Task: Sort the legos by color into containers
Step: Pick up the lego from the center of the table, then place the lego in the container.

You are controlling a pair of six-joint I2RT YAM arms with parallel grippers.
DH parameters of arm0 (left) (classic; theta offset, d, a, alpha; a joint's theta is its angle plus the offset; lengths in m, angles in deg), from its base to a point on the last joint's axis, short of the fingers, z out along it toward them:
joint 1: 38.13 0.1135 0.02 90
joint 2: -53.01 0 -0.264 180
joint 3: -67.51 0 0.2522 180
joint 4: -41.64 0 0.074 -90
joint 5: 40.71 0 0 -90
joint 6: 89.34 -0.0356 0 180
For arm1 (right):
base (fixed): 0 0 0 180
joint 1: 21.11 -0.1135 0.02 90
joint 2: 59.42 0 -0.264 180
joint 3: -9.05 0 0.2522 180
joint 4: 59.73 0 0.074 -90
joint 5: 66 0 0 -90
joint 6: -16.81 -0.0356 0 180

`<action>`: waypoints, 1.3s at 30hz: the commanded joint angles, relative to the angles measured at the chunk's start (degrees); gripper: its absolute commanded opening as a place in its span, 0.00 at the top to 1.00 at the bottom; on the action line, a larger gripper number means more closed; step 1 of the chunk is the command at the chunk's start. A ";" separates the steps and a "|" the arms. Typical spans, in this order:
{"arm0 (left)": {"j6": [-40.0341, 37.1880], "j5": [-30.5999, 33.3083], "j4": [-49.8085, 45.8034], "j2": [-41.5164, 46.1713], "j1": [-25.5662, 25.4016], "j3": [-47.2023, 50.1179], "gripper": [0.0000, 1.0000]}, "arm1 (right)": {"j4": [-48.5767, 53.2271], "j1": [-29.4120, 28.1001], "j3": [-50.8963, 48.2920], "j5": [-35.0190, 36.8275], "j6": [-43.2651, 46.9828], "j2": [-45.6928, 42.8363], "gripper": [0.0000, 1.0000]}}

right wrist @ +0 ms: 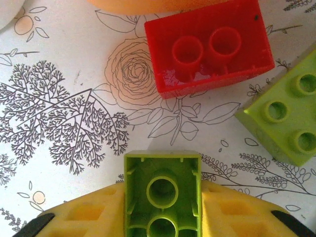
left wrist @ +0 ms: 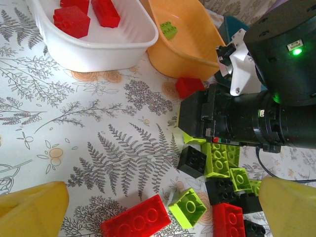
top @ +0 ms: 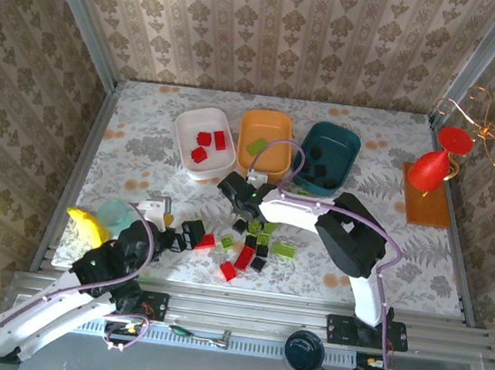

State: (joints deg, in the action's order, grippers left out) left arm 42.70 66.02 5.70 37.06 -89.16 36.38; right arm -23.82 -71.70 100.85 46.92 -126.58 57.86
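The right gripper (right wrist: 163,217) is clenched on a lime-green brick (right wrist: 162,187). Its yellow pads (right wrist: 84,215) press against both long sides, and the brick's hollow underside faces the wrist camera. I cannot tell whether the brick is clear of the table (top: 141,162). From above, the right gripper (top: 244,221) sits low at the far edge of the loose pile of bricks (top: 256,248), near the front of the orange tub (top: 269,126). Just beyond the held brick lies a red brick (right wrist: 210,47), upside down and close to the orange tub's wall. To its right is a second lime-green brick (right wrist: 284,116), studs up.

The left gripper (left wrist: 159,210) is released, jaws spread wide. Its yellow fingertips (left wrist: 29,210) stand either side of the near end of the pile. There I see a red oblong brick (left wrist: 136,221), a lime-green square brick (left wrist: 187,207), and black bricks (left wrist: 191,160) mixed among them. From above, the left gripper (top: 188,232) hangs at the pile's left end.

Behind the pile, three tubs stand side by side in a row. The white tub (top: 197,167) on the left holds three red bricks (top: 209,141). The orange tub in the middle holds a single lime-green brick (top: 256,147). The dark teal tub (top: 338,138) on the right holds black pieces (top: 319,170). Well off to the right, a red goblet (top: 430,171) stands on a flat orange tray (top: 429,209).
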 commanded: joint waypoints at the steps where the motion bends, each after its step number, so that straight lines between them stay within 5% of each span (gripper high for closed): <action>1: 0.05 -0.73 2.50 -0.73 -0.47 0.05 0.00 | -3.09 0.48 -1.62 0.46 2.41 -2.31 0.67; 9: -0.35 -0.93 2.99 -2.06 -0.44 -0.48 0.00 | -14.00 1.50 -9.17 -9.39 13.35 -14.99 0.69; 15: -1.25 -1.55 3.58 -2.16 -0.41 -0.56 0.00 | -19.00 7.74 -10.80 -24.67 17.34 -19.37 0.69; 30: -0.40 -4.04 4.68 -5.18 -0.40 -0.87 0.00 | 6.02 18.02 22.85 -11.43 24.19 4.00 0.69; 33: -0.51 -4.57 4.77 -6.47 -0.48 -1.50 0.00 | 8.21 18.55 27.78 -11.48 24.45 7.27 0.57; 36: -1.17 -4.74 4.18 -7.47 -0.47 -2.68 0.00 | 8.34 18.86 30.48 -13.85 25.82 7.57 0.35; 39: -1.57 -5.43 2.34 -9.04 -0.48 -4.26 0.00 | 8.05 18.78 30.43 -15.00 27.27 4.69 0.27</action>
State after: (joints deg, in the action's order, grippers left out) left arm 42.63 61.71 8.96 28.69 -89.16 35.16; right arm -18.03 -53.01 129.22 32.75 -101.51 65.73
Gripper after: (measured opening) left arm 0.999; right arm 0.719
